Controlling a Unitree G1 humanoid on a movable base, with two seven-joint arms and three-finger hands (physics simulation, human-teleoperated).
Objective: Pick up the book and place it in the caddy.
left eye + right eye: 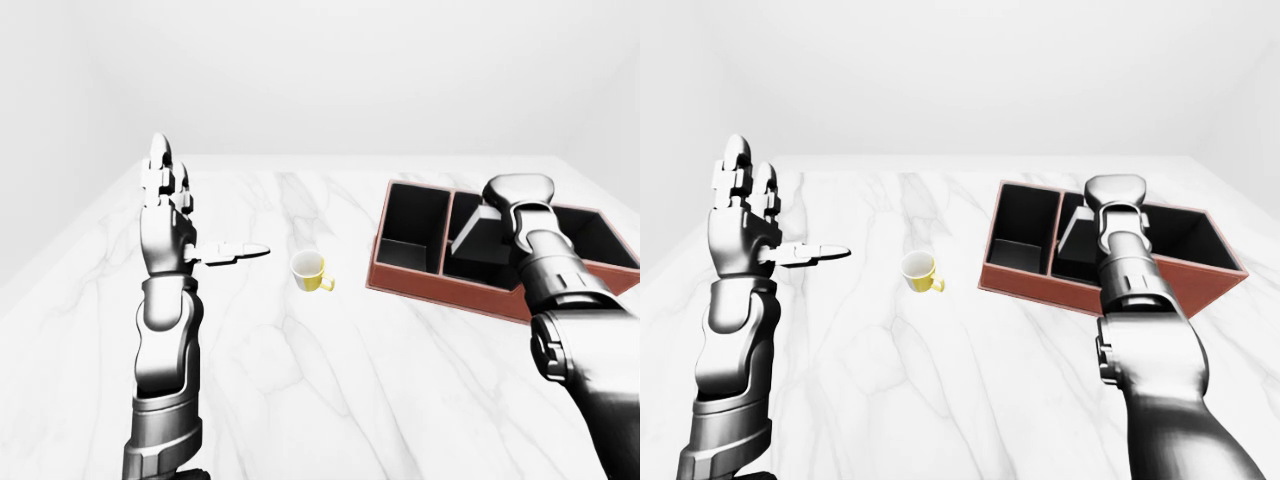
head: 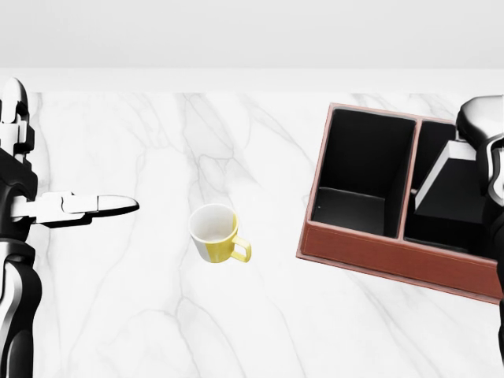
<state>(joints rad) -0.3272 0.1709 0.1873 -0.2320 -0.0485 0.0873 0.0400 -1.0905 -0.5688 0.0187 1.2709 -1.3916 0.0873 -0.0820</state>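
White marble counter (image 2: 157, 299) carries the caddy (image 2: 378, 250); the book (image 1: 480, 236) leans in its middle compartment under the right hand (image 1: 517, 190), fingers' state unclear. Left hand (image 1: 165, 215) spread open, left of the mug (image 2: 214, 234).

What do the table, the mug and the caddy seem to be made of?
Table: polished marble, by its white surface with grey veins. Mug: likely glazed ceramic, yellow outside, white inside. Caddy: perhaps wood or leather, with matte reddish-brown walls and a black lining; the render leaves it open.

No readable text, labels, brands, numbers or signs — book (image 2: 449, 185), caddy (image 2: 394, 256), mug (image 2: 214, 233) all plain — nothing legible.
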